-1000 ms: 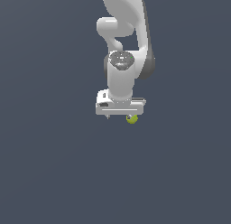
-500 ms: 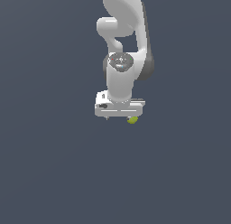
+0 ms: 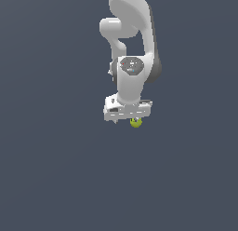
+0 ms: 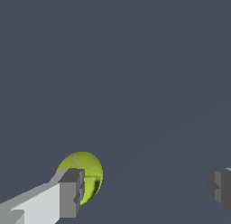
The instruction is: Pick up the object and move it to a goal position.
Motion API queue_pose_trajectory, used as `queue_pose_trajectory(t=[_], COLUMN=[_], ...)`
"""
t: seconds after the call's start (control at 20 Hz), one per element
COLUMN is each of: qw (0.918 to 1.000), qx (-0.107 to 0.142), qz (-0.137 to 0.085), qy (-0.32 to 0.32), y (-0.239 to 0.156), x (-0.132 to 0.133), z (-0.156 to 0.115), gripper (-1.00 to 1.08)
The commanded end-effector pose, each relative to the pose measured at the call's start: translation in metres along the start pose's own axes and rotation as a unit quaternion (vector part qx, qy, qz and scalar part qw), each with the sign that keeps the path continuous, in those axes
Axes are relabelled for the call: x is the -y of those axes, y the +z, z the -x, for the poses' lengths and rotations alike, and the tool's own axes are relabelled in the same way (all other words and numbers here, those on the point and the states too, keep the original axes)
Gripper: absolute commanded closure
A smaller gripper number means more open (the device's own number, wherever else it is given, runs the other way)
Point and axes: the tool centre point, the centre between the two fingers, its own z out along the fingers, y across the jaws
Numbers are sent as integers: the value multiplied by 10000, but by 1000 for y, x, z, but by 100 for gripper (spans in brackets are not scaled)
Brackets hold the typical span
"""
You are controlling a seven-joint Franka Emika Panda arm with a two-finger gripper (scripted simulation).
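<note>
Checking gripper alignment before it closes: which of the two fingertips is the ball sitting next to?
In the wrist view, the ball sits against the light-coloured finger; the other fingertip stands well apart with bare gap between.

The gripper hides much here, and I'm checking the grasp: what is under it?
The ball peeks out beneath the gripper. In the wrist view it sits beside one finger, which covers part of it; the jaws are wide apart.
</note>
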Motion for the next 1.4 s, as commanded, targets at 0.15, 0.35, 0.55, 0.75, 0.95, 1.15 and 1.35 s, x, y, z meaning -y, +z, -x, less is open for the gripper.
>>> queue_pose_trajectory(t=[0.15, 0.35, 0.55, 0.75, 0.95, 1.15, 1.35], qw=[9970, 9910, 9850, 9811, 9807, 9806, 9804], qx=[-21, -39, -53, -61, -58, -59, -60], qz=[-12, -24, -34, -40, -42, -42, -43], qy=[-778, -1336, -1722, -1936, -1954, -1957, -1969], y=[18, 31, 39, 43, 44, 49, 65], x=[29, 49, 63, 70, 71, 71, 72], z=[19, 34, 45, 52, 52, 53, 53], gripper=[-92, -92, -92, -92, -92, -92, -92])
